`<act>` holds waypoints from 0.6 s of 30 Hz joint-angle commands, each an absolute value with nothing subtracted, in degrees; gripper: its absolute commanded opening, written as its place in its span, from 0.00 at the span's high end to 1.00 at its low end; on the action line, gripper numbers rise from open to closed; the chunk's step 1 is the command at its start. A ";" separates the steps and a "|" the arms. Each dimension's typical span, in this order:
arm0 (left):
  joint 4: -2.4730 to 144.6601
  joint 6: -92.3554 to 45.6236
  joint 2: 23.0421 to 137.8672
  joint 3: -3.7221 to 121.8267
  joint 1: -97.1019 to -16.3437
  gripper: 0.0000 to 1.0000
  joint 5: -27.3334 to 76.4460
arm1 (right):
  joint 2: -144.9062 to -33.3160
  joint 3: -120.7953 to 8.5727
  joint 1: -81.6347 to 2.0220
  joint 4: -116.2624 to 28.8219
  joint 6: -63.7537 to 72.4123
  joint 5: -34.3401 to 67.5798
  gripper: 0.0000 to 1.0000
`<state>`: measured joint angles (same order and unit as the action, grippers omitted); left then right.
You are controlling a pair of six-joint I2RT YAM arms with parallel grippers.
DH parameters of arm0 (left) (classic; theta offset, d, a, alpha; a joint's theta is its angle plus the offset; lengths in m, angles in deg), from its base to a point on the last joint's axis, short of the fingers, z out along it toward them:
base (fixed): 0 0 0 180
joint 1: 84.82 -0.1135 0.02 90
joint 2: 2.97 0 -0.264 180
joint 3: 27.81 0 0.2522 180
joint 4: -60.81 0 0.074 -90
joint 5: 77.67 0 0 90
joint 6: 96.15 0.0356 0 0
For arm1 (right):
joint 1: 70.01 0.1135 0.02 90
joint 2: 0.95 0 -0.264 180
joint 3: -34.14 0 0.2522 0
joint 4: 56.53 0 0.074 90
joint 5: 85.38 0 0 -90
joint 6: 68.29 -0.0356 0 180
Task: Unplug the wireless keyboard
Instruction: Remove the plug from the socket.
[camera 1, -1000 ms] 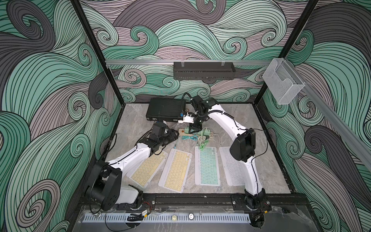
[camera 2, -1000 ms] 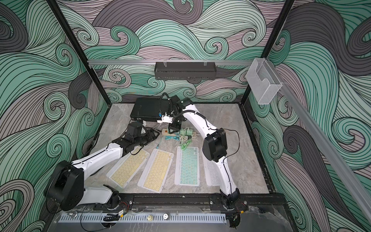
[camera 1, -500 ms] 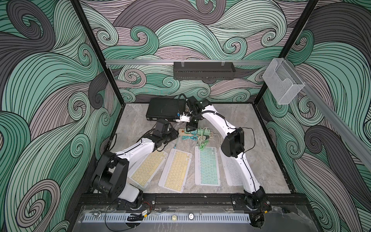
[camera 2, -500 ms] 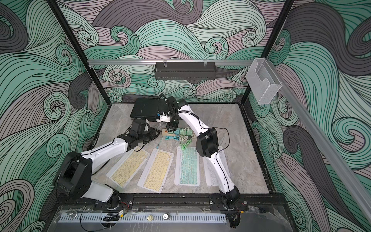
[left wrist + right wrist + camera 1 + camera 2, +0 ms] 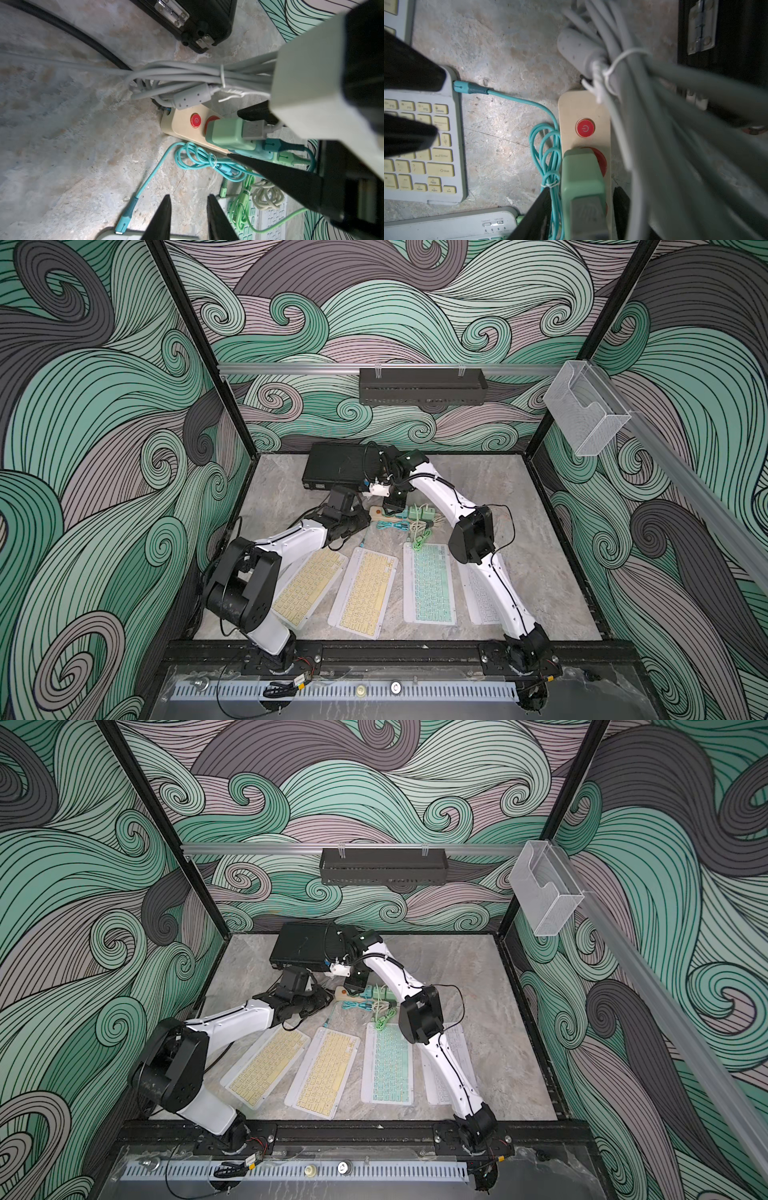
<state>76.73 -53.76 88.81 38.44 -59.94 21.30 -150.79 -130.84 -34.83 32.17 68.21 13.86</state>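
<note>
On the marble counter (image 5: pixel 540 531), the right tool (image 5: pixel 583 189) loosely straddles the green charger (image 5: pixel 581 172), seemingly unclamped; left tool (image 5: pixel 188 197) narrow, empty. Pulling crookedly could drag the power strip (image 5: pixel 583 104).

Both top views: white keyboard (image 5: pixel 478 605) mostly under the right forearm (image 5: pixel 500 593); key legends too small to read. Right wrist view: power strip (image 5: pixel 583 108) far end buried under green adapter (image 5: pixel 581 182), both cut by the frame edge; grey cable bundle (image 5: pixel 675 124) blurred, screening black case (image 5: pixel 737 31). Left wrist view: left gripper (image 5: pixel 188 196) fingers cropped at the edge; yellow keyboard (image 5: pixel 108 234) taking the teal plug (image 5: pixel 125 218) nearly all out of frame.
</note>
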 commanded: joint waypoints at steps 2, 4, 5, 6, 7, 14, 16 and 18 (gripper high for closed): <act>76.48 -53.33 90.61 40.66 -60.12 0.68 20.49 | -152.31 -131.92 -34.50 33.65 69.79 13.22 0.51; 75.97 -53.52 91.38 40.87 -60.13 0.68 20.67 | -152.16 -131.80 -34.29 33.63 70.07 13.47 0.53; 75.94 -53.65 91.97 41.26 -60.19 0.68 20.76 | -152.05 -131.93 -34.28 33.67 70.14 13.93 0.54; 75.90 -53.67 92.54 41.63 -60.15 0.69 20.82 | -151.95 -131.91 -34.30 33.60 70.14 14.83 0.55; 75.81 -53.70 93.15 41.98 -60.12 0.69 20.85 | -151.91 -131.93 -34.30 33.58 70.17 15.66 0.56; 74.60 -54.47 95.62 43.69 -60.48 0.70 20.44 | -152.60 -131.93 -34.31 33.28 70.01 18.13 0.57; 74.44 -54.66 95.87 43.87 -60.61 0.70 20.15 | -152.84 -131.94 -34.23 32.92 69.79 18.42 0.57; 74.24 -54.75 95.91 43.96 -60.82 0.70 19.81 | -153.20 -131.94 -34.02 32.52 69.51 18.52 0.56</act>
<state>75.35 -54.35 95.22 42.20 -60.31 21.06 -150.98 -130.99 -34.61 32.15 69.07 15.71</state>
